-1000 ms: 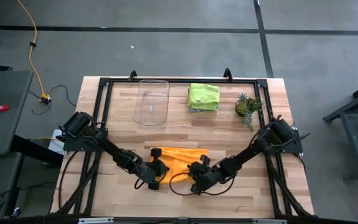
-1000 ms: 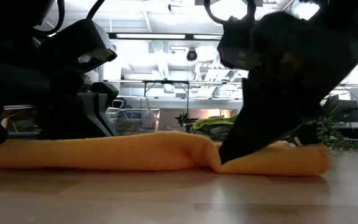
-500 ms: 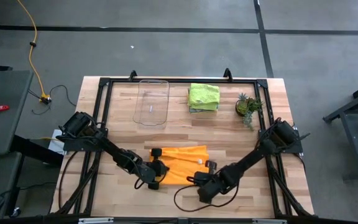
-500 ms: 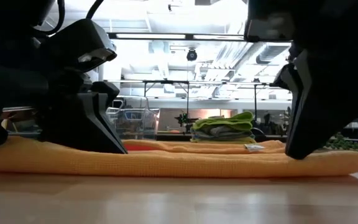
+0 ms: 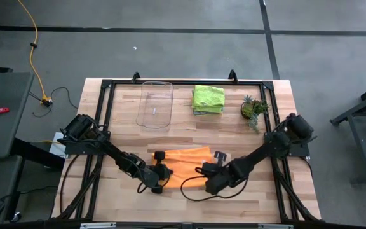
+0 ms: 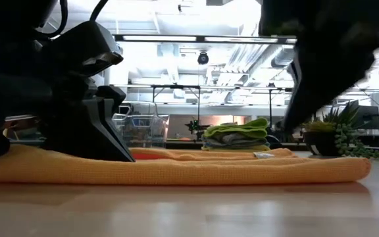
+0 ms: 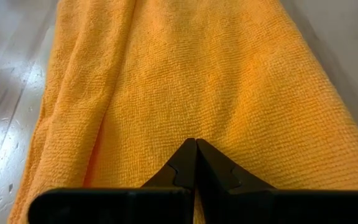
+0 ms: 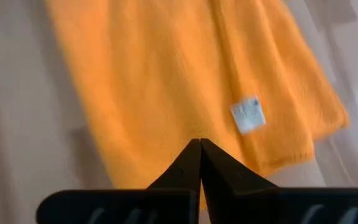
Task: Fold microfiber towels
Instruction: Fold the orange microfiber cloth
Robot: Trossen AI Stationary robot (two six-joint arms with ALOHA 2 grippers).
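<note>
Worktop (image 5: pixel 119 127): we see the orange towel (image 5: pixel 186 161) lying folded flat at lower centre of the high view.
Stack (image 5: pixel 208 99): lime green towel on top, upper centre, apparently finished.
Left claw (image 7: pixel 196 163): fingers pressed together on the towel's left end, we judge to pin it.
Right claw (image 8: pixel 200 163): pressed together, hovering above; its wrist view shows the white label (image 8: pixel 248 114).
</note>
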